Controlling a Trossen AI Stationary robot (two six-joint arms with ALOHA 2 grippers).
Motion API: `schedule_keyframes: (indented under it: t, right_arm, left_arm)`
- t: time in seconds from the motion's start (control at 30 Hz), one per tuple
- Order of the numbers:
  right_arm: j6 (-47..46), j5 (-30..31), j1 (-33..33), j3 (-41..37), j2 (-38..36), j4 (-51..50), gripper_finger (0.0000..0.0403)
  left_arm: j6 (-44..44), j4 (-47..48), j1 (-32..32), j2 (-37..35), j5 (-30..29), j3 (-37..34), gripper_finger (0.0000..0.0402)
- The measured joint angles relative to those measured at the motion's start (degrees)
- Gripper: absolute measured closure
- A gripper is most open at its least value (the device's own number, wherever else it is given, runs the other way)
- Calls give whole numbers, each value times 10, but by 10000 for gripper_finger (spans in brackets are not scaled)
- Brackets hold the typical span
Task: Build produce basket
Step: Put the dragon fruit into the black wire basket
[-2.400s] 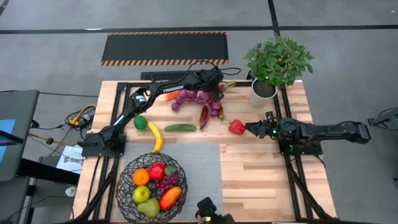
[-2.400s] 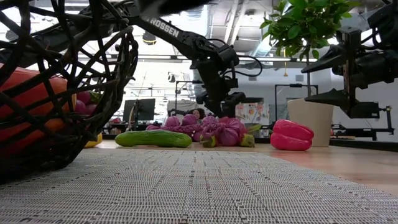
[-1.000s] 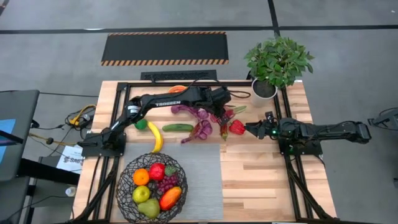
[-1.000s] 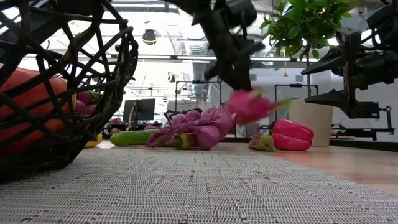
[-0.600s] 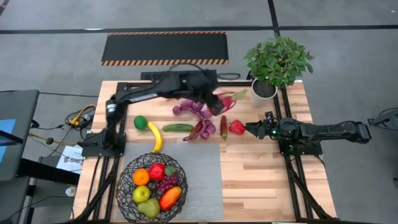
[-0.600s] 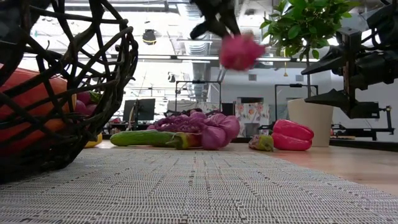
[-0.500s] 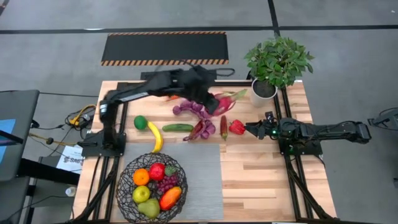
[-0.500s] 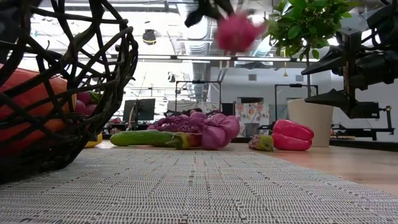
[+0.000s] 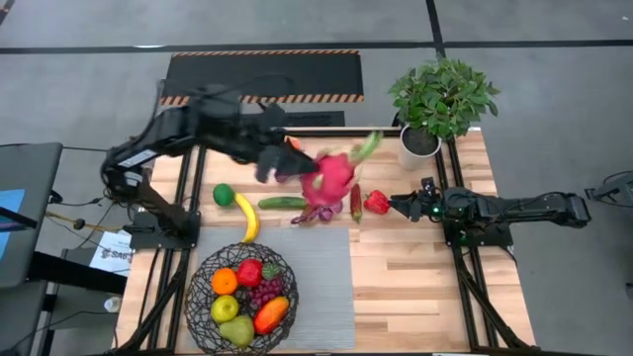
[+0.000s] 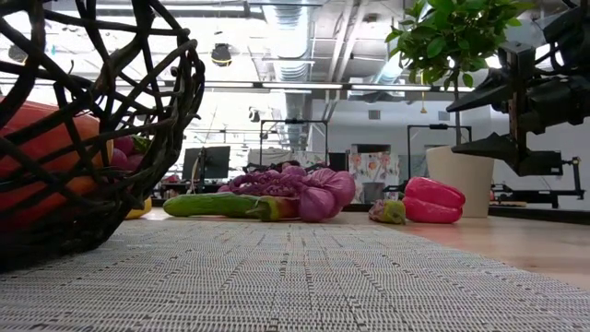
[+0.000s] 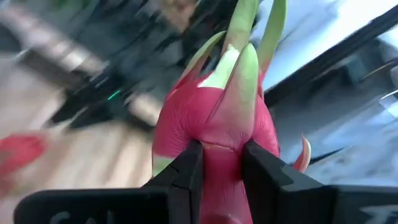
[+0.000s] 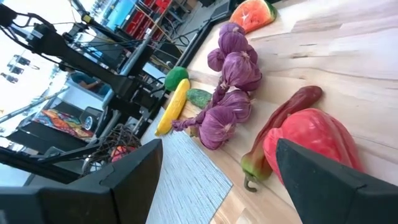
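My left gripper (image 9: 280,166) is raised over the table's far middle, shut on a pink dragonfruit (image 9: 331,175) with green leaf tips (image 11: 244,25). The black wire basket (image 9: 198,307) stands at the near left on a grey mat and holds several fruits. A red pepper (image 9: 376,202) lies on the wood just in front of my right gripper (image 9: 398,205), which stands open and touches nothing. A banana (image 9: 247,218), a green cucumber (image 9: 285,203), a lime (image 9: 224,195) and a string of purple bulbs (image 12: 233,93) lie on the table. My left gripper pinches the dragonfruit's pink body (image 11: 219,155) between its two fingers (image 11: 188,177), at the end away from the green tips. The fingers come about level from the table's left. The fruit is lifted clear, its green tips pointing away from the gripper.
A leafy plant in a white pot (image 9: 419,145) stands at the far right corner. A red chili (image 12: 283,115) lies beside the pepper, and a watermelon slice (image 12: 252,15) lies at the far edge. The grey mat (image 9: 321,282) has bare room right of the basket.
My left gripper has risen steeply with the dragonfruit, leaving the top of the low view, and has swung toward the table's left. It has tipped from pointing down to about level. The purple bulbs, cucumber and pepper stay on the table.
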State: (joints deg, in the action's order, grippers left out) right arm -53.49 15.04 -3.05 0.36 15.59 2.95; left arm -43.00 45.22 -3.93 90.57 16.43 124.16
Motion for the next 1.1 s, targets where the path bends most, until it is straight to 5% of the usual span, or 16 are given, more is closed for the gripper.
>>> schedule_keyframes:
  t: [0.17,0.47,1.1]
  right_arm:
    - [0,0,0,0,6,0,69]
    - [0,0,0,0,6,0,69]
    - [-1,-1,0,0,6,0,69]
  left_arm:
    - [-19,-198,49,-28,-72,0,330]
    - [112,-465,120,-39,-114,0,329]
    - [239,-606,194,-39,-142,-1,329]
